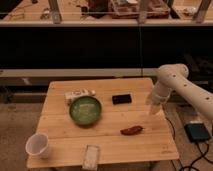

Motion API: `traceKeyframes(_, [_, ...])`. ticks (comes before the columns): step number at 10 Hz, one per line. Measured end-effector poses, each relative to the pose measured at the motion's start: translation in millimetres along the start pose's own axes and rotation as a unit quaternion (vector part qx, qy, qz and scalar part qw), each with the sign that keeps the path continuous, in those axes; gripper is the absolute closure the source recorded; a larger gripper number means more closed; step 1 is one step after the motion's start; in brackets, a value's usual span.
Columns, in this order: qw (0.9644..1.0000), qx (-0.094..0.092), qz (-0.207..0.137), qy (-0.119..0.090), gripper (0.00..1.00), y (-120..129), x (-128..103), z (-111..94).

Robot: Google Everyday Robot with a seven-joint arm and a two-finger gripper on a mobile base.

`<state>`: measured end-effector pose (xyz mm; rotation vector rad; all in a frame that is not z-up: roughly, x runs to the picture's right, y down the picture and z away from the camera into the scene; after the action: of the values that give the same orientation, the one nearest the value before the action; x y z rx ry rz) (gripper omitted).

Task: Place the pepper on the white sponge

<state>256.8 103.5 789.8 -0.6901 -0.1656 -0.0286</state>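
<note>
The pepper, small, dark red-brown and slightly curved, lies on the wooden table right of centre. The white sponge, a whitish speckled block, lies at the table's front edge, left of the pepper. My gripper hangs from the white arm over the table's right side, above and to the right of the pepper, apart from it. It holds nothing that I can see.
A green bowl sits mid-table with a white packet behind it. A black rectangle lies at the back centre. A white cup stands at the front left. A dark box with a cable lies on the floor at right.
</note>
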Motion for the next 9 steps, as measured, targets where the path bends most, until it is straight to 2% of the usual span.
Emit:
traceKeyframes(3, [0.9997, -0.007, -0.013, -0.017, 0.28, 11, -17, 20])
traceKeyframes(4, [0.9997, -0.007, -0.013, -0.019, 0.21, 12, -18, 21])
traceKeyframes(9, [0.9997, -0.007, -0.013, -0.019, 0.2, 12, -18, 21])
